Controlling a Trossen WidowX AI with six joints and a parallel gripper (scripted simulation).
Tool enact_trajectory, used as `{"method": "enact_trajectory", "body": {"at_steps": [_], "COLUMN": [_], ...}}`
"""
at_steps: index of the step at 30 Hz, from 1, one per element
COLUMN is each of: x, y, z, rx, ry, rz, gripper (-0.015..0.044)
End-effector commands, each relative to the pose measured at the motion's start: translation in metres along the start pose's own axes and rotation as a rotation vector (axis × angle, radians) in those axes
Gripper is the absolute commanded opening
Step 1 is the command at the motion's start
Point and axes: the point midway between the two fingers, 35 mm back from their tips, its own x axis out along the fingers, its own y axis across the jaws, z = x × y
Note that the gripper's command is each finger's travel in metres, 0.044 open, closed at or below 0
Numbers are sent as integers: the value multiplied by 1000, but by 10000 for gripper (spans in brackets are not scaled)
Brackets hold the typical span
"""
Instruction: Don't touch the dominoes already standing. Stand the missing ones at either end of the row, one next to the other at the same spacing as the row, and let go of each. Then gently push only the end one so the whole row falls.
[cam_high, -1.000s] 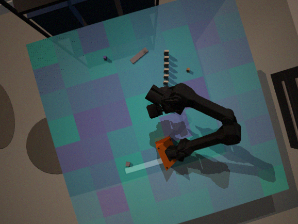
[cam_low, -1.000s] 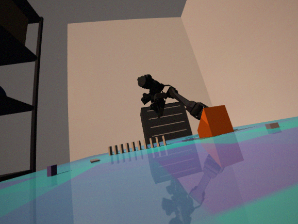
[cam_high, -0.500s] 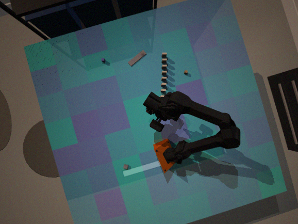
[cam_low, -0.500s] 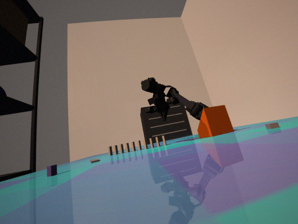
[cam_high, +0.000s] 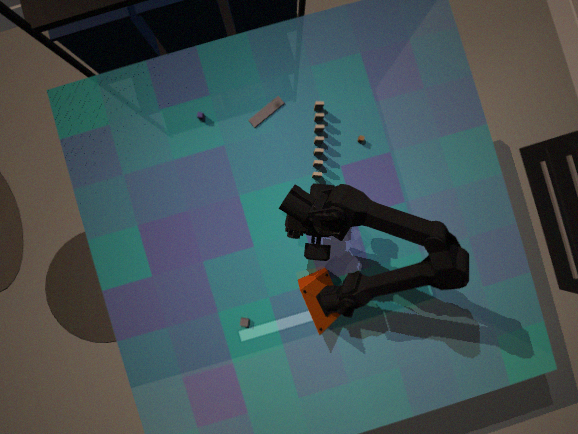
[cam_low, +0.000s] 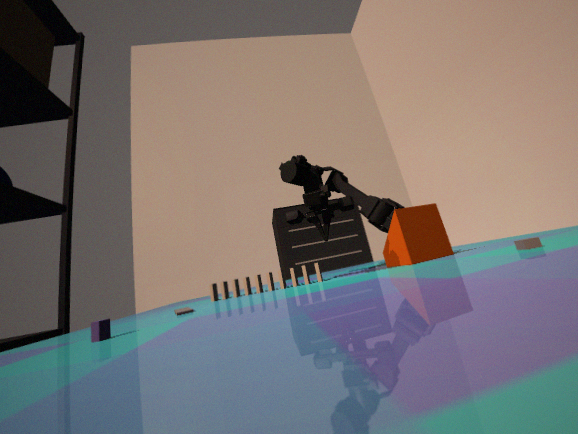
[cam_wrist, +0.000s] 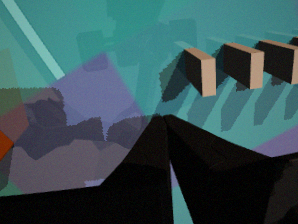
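Gripper: you see the gripper (cam_wrist: 168, 125) with its two dark fingers pressed together into one point, fully closed and holding nothing. In the exterior view the gripper (cam_low: 324, 231) hangs tip-down, raised well above the table.

Arm: your black arm (cam_high: 400, 220) folds back from its orange base (cam_high: 311, 294) and reaches toward the near end of the row; its wrist section covers that end in the top view.

Row of dominoes: in the wrist view, the nearest domino (cam_wrist: 201, 71) stands upright just beyond the closed tips, apart from them, with two more standing behind it in line. In the top view you can count seven tan tops in the row of dominoes (cam_high: 319, 140), evenly spaced; the exterior view shows the row (cam_low: 265, 285) all upright, and any domino under the wrist is hidden from above.

Table: the row stands on a checkered teal and purple table (cam_high: 150, 260).

Near objects: a small grey cube (cam_high: 244, 322) sits beside a pale strip (cam_high: 275, 326) by the base.

Far objects: a flat grey slab (cam_high: 266, 112) lies left of the row's far end, a purple cube (cam_high: 200, 116) further left, and an orange cube (cam_high: 361, 139) right of the row.
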Motion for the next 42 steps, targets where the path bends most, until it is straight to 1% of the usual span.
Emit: {"method": "enact_trajectory", "body": {"at_steps": [1, 39, 40, 42], "x": [3, 3, 5, 27], "y": [2, 2, 2, 0], "z": [-1, -1, -1, 2], "rx": [-20, -20, -20, -21], "ry": [7, 7, 7, 3], "rz": [0, 0, 1, 2], "gripper": [0, 0, 0, 0]}}
